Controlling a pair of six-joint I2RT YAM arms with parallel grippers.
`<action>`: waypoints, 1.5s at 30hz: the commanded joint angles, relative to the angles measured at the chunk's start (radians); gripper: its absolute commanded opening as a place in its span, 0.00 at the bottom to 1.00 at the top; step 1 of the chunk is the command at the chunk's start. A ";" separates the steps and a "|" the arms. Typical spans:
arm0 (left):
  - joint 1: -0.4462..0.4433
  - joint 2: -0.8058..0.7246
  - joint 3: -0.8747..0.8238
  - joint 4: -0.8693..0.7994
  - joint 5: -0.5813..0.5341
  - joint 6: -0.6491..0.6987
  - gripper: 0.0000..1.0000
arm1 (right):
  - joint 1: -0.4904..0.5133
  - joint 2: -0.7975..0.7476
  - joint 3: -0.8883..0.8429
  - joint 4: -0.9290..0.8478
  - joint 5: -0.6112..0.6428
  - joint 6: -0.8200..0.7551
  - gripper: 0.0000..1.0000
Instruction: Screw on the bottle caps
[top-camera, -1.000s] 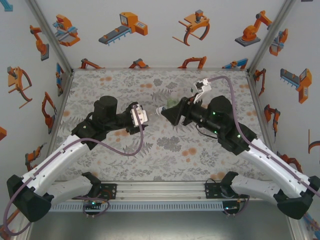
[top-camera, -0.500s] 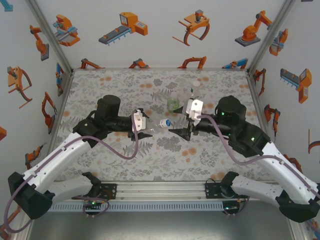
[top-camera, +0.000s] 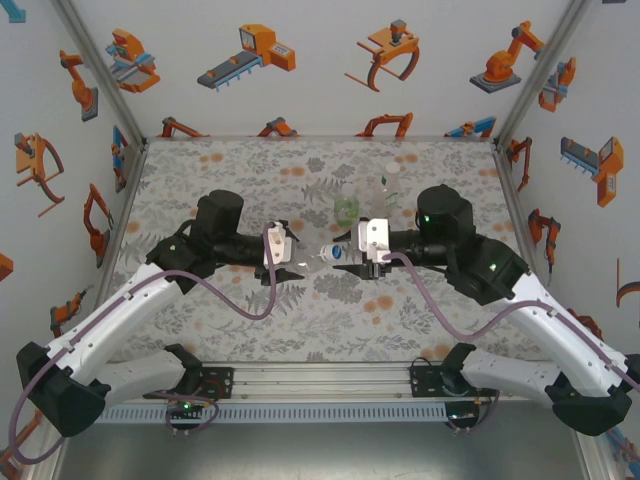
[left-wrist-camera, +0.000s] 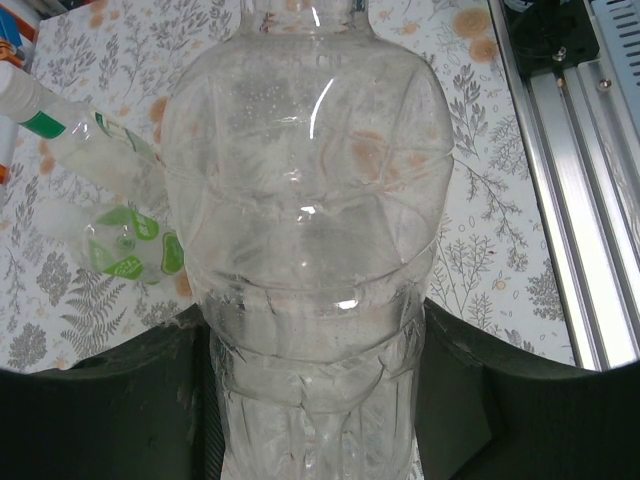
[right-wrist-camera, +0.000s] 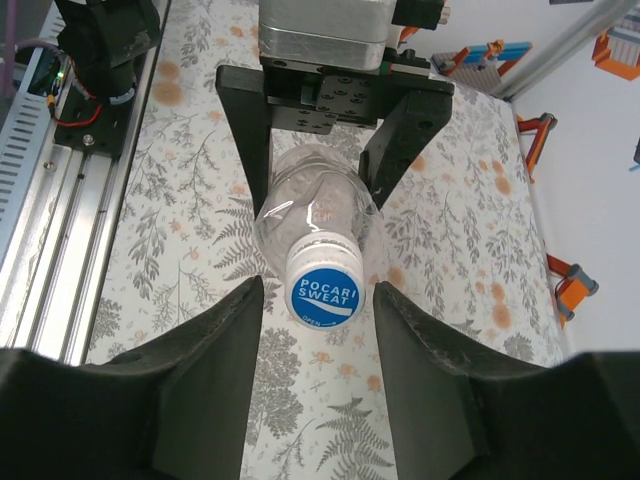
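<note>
Right wrist view, right hand (right-wrist-camera: 318, 300) parted around blue cap (right-wrist-camera: 322, 285), left hand (right-wrist-camera: 320, 228) clamping clear bottle (right-wrist-camera: 300, 215).

Right hand (top-camera: 348, 254) rolled over and realigned; jaws now flank blue cap (right-wrist-camera: 323, 290) of clear bottle (left-wrist-camera: 310, 250), gap narrower.

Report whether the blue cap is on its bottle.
On: the blue cap sits over the neck of the clear bottle, facing the right wrist camera. Whether it is screwed tight cannot be told.

Green bottle (top-camera: 346, 209) blocks far side; near mat (top-camera: 330, 320) open.
</note>
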 joint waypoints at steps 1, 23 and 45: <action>-0.007 -0.004 0.031 -0.013 0.039 0.020 0.00 | 0.010 -0.006 0.011 0.034 -0.032 -0.023 0.45; -0.008 -0.024 0.008 0.036 -0.051 -0.001 0.00 | 0.014 0.004 -0.048 0.152 0.124 0.257 0.13; 0.000 -0.060 -0.056 0.189 -0.417 -0.078 0.00 | 0.013 0.119 -0.246 0.539 0.587 1.661 0.00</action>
